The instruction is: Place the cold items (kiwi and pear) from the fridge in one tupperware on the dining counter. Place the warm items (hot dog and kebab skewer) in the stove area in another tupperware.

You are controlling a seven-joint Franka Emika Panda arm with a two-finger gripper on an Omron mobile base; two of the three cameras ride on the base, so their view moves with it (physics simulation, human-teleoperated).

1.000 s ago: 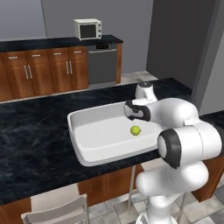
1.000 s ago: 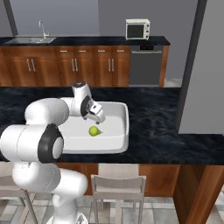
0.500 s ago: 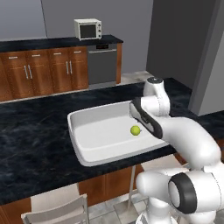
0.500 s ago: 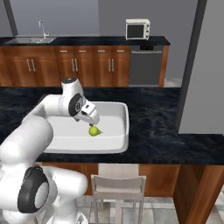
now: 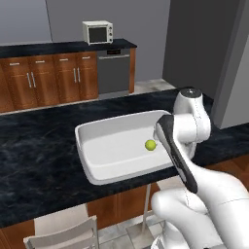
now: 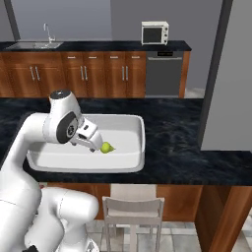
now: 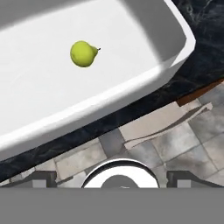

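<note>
A yellow-green pear (image 5: 151, 145) (image 6: 106, 147) (image 7: 83, 54) lies alone in a white tupperware (image 5: 97, 130) (image 6: 141, 142) (image 7: 177, 26) on the dark dining counter (image 5: 34, 160) (image 6: 187, 147). My gripper (image 6: 91, 144) (image 7: 112, 177) hangs open over the tub's near side, well above the pear and short of it, with nothing between its fingers. In the hand view it looks down past the tub's rim and the counter edge to the floor. Kiwi, hot dog and kebab skewer are out of view.
A microwave (image 5: 97, 31) (image 6: 154, 32) stands on the back counter above a dishwasher (image 5: 113, 73) (image 6: 164, 74). A sink (image 6: 34, 45) is at the back left. Chairs (image 6: 133, 206) (image 5: 63, 236) stand under the counter's near edge. A tall grey panel (image 6: 231, 74) rises at the right.
The arm has swung round and the hand has drawn back from over the tub's middle toward its near rim. The pear has stayed put, and the gripper has stayed open.
</note>
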